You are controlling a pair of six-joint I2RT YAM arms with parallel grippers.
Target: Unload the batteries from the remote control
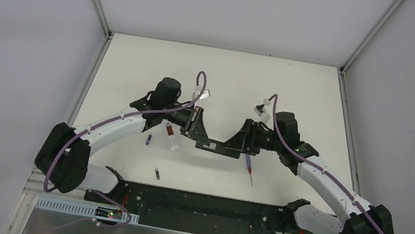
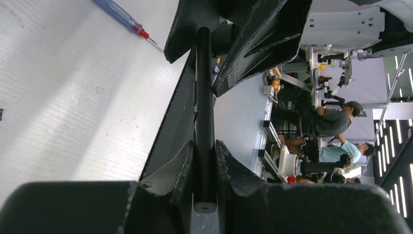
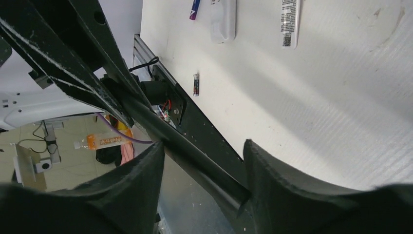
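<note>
Gripping the black remote [image 1: 216, 147] at one end, held it between the two arms! Had the left tool [image 1: 196, 135] clamped tight on its left end; had the right tool [image 1: 242, 143] closing across its right end. Spotted a blue battery [image 1: 149, 140] and a dark battery [image 1: 157, 173] lying on the table [image 1: 293, 98], left of that remote and apart from it. Spotted the screwdriver [image 1: 249, 169] just beside its right end, toward the arm bases.
</note>
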